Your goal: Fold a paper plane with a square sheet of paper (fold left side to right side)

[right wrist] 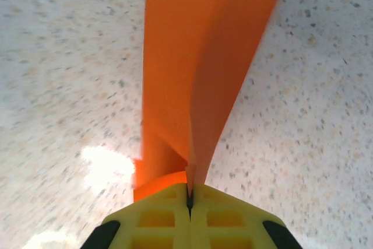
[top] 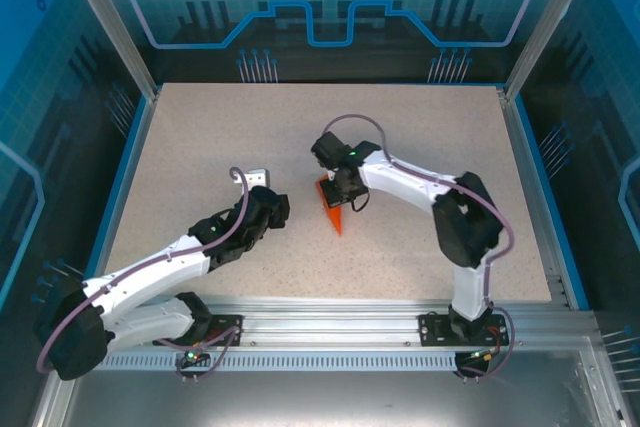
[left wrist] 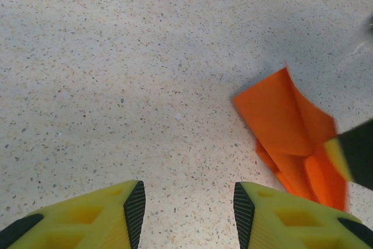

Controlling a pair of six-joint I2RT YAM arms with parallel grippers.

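Right tool (right wrist: 189, 195) pinching the folded orange paper (right wrist: 198, 62), which fans out ahead of its tips over the desk (right wrist: 326, 115). Left tool (left wrist: 186, 208) spread, empty, paper just ahead-right of it. Looks mid-fold; next probably let go of pinched flap.

The paper (right wrist: 198, 74) is plain orange, folded into a narrow, pointed shape with a crease down its middle. One end is pinched between the closed fingers of the right gripper (right wrist: 189, 195). The rest reaches out ahead of it, its layers slightly parted. It sits ahead and to the right of the left gripper (left wrist: 186, 208), apart from its fingers.
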